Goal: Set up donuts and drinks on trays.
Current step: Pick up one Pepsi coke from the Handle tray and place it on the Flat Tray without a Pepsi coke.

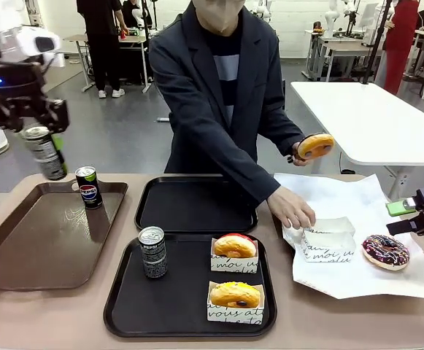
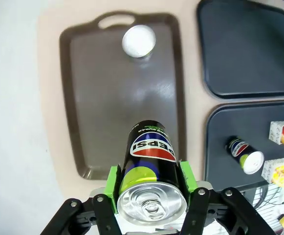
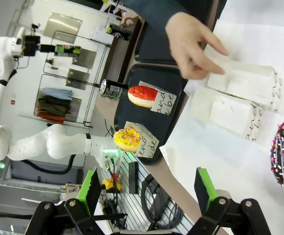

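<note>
The left jaws pinched a slim, glossy dark can (image 2: pixel 149 156) just below its silver top, green pads pressed flat on either side. I saw it hanging above the far left of the brown tray (image 1: pixel 36 240), a smooth rectangular plastic one. Its long axis was close to upright, top leaning left and base toward the tray. A second can (image 1: pixel 88 187) stood upright at that tray's far right corner.

On the near tray (image 1: pixel 186 292), matte black with rounded corners and a raised rim, a third can (image 1: pixel 152 251) stood upright at the left. At its right sat a red-iced donut (image 1: pixel 234 246) and a yellow-iced donut (image 1: pixel 234 294), each ring in a white paper holder (image 1: pixel 233 264). The far tray (image 1: pixel 195 205) lay just beyond it.

The right jaws were spread wide, holding nothing, over the crinkled white paper (image 1: pixel 343 193) right of the trays, near a chocolate-sprinkle donut (image 1: pixel 386 251). The person's hand (image 1: pixel 292 208) rested on a folded holder (image 1: pixel 328 240), and the person held another donut (image 1: pixel 314 146) aloft.
</note>
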Tool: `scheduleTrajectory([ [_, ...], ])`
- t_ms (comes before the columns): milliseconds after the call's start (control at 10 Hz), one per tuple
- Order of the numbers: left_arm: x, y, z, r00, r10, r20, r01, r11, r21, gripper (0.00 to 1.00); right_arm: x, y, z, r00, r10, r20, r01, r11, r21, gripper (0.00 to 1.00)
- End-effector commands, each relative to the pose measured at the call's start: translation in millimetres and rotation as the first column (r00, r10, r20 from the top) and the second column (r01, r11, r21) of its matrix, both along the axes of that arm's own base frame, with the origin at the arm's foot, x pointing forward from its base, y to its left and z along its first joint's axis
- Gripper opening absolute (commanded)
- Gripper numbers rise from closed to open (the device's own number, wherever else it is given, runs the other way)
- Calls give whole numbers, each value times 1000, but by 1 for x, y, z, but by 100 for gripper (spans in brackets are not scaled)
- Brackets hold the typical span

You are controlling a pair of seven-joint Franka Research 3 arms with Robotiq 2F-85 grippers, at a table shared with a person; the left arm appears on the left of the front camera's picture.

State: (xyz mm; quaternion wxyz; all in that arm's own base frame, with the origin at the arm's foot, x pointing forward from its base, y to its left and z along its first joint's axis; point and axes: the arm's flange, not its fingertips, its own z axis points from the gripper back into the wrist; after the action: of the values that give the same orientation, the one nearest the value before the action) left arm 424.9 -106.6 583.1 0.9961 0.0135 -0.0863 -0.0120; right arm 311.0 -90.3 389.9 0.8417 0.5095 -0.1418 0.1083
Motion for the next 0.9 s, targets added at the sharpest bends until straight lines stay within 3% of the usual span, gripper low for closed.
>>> scheduleTrajectory([
  [0, 24, -30, 3, 999, -19, 39, 18, 999, 37, 58, 3, 2, -2, 1000, -3, 22, 3, 1000, 27, 100],
  [500, 66, -111, -42, 982, -176, -74, 177, 984, 5, 58, 3, 2, -2, 1000, -3, 22, 3, 1000, 27, 100],
  [600, 62, -102, -47, 979, -171, -114, 175, 984, 21, 58, 3, 2, -2, 1000, -3, 22, 3, 1000, 27, 100],
  [700, 47, -72, -47, 966, -128, -225, 140, 990, 36, 58, 3, 2, -2, 1000, -3, 22, 3, 1000, 27, 100],
  [800, 7, -24, -50, 935, -173, -309, 194, 980, 39, 58, 3, 2, -2, 1000, -3, 22, 3, 1000, 27, 100],
])
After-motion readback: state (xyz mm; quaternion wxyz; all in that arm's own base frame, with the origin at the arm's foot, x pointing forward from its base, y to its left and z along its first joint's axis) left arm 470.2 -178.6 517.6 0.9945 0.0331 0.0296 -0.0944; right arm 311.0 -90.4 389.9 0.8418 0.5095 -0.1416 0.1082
